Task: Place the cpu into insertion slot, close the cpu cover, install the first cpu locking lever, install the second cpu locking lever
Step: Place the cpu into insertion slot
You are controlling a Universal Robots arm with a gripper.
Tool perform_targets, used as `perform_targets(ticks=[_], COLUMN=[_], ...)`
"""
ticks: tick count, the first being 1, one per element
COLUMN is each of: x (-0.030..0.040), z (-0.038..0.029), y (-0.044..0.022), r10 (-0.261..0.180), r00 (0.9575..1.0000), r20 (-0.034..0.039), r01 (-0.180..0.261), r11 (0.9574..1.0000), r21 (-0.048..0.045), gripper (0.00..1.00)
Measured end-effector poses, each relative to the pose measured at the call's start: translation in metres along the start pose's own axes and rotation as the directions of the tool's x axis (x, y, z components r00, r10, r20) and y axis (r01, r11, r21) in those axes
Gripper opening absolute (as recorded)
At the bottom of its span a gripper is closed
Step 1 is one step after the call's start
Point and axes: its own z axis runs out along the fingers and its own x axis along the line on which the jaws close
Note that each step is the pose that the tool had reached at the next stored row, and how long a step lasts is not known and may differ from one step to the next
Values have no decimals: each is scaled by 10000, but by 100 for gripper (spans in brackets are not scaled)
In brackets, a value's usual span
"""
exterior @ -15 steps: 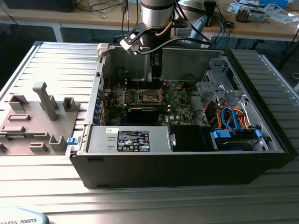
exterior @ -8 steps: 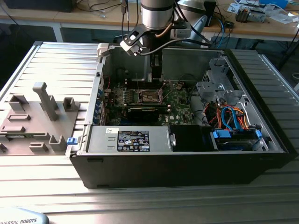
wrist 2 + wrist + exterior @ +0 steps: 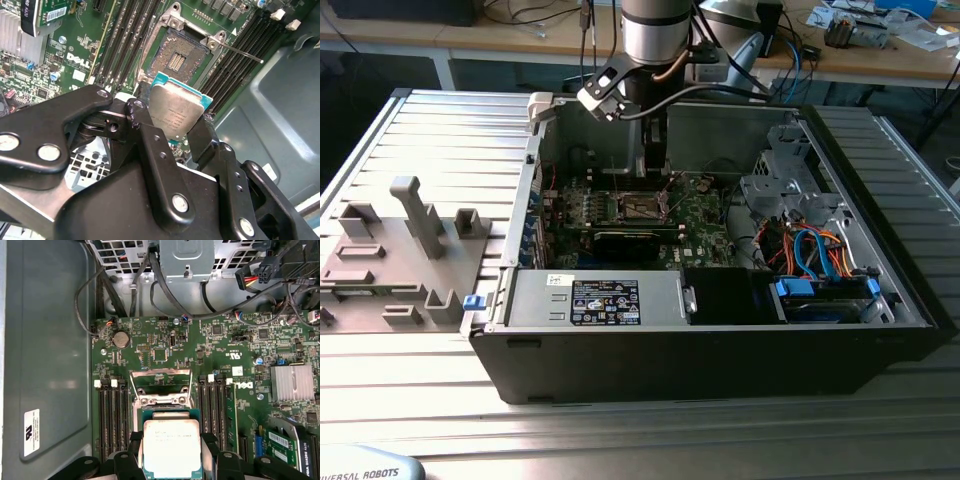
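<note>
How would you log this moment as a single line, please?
gripper: shut on cpu | cpu: held over insertion slot, not seated | insertion slot: empty, uncovered

Cpu: one edge is cut off, first wrist view. Insertion slot: one corner is covered by cpu.

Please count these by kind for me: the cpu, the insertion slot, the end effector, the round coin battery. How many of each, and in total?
cpu: 1
insertion slot: 1
end effector, shut on the cpu: 1
coin battery: 1
Total: 4
</note>
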Motion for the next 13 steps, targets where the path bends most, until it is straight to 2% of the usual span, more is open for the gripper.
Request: perform_targets(ticks=[9,11,13], x=[-1,-3,-3], z=[35,127,129], y=[-3,-11,-11], r10=[1,0,0], r00=[10000,10000,10000], r20=[0,0,0], r01=[-1,0,0], r11=[10000,10000,10000], r21=[0,0,1], gripper=[54,54,54])
